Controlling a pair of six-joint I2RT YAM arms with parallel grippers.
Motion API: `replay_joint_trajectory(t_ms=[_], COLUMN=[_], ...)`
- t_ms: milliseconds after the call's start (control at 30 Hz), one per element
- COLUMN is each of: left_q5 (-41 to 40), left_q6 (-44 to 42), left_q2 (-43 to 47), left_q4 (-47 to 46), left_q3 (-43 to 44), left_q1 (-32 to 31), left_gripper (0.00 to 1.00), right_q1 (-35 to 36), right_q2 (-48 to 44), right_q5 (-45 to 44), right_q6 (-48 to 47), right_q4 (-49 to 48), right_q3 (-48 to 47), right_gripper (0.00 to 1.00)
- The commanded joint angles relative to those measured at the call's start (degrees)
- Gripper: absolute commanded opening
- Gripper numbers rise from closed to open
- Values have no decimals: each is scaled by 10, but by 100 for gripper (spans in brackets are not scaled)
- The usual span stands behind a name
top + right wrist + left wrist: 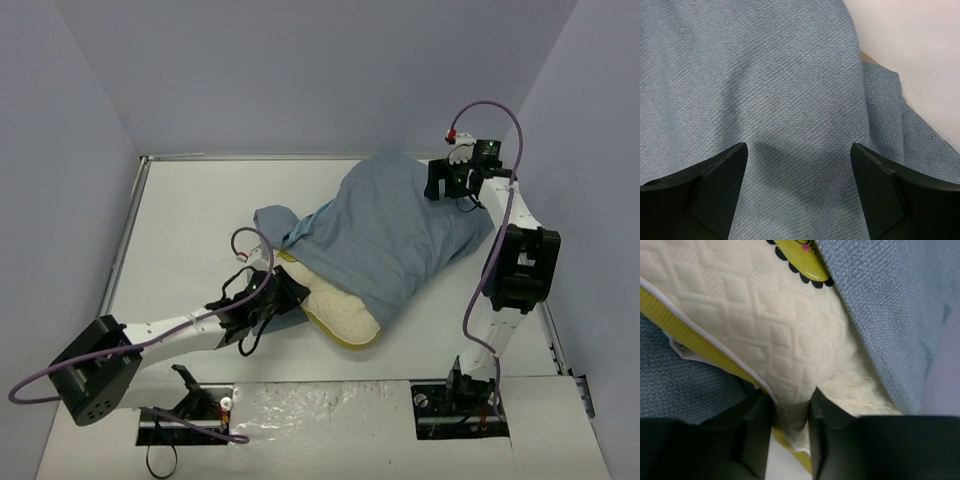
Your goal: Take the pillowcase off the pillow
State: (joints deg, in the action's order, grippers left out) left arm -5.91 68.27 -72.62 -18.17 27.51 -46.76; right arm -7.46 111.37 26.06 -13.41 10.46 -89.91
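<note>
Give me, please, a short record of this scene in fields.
pillowcase: grey-blue cloth, bunched over the far and right part of the pillow
pillow: cream quilted, yellow edge band; near-left corner bare
left claw: shut on the pillow's bare corner, beside the yellow band
right claw: open, over flat pillowcase cloth at the far right; contact unclear
table: white, under both
progress: pillowcase partly off, most of the pillow covered

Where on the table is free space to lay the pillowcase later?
The widest bare patch is the far-left table, between its left rim and the pillowcase. A smaller one lies between pillow and right arm base. Centre and far right, by the right gripper, are crowded.
</note>
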Motion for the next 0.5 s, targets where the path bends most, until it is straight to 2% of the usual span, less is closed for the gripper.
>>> replay_joint_trajectory(t_ms=[0, 67, 167, 200, 233, 267, 333, 400, 467], left_q5=[-31, -35, -29, -20, -13, -2, 37, 82, 105], left_q6=[-9, -27, -54, -62, -80, -88, -114, -135, -146], left_q2=[45, 105, 202, 222, 240, 263, 272, 264, 245], left_q4=[0, 58, 145, 166, 181, 222, 245, 263, 266], left_q3=[8, 7, 10, 13, 17, 28, 43, 62, 76], left_q1=[14, 51, 111, 159, 182, 205, 271, 323, 349], left_gripper=[21, 10, 3, 2, 2, 2, 2, 2, 2], right_q1=[-6, -9, -21, -25, -27, -33, -35, -35, -35], right_q2=[20, 35, 48, 50, 49, 46, 28, 13, -15], right_q5=[-21, -32, -25, -17, -8, 10, 36, 79, 118], right_q6=[-32, -39, -40, -38, -38, -38, -43, -43, -43], right_q4=[-6, -6, -5, -5, -5, -6, -7, -6, -7], right_q3=[-40, -47, -47, -43, -40, -28, -12, 17, 39], right_gripper=[78, 67, 47, 30, 22, 10, 1, 0, 0])
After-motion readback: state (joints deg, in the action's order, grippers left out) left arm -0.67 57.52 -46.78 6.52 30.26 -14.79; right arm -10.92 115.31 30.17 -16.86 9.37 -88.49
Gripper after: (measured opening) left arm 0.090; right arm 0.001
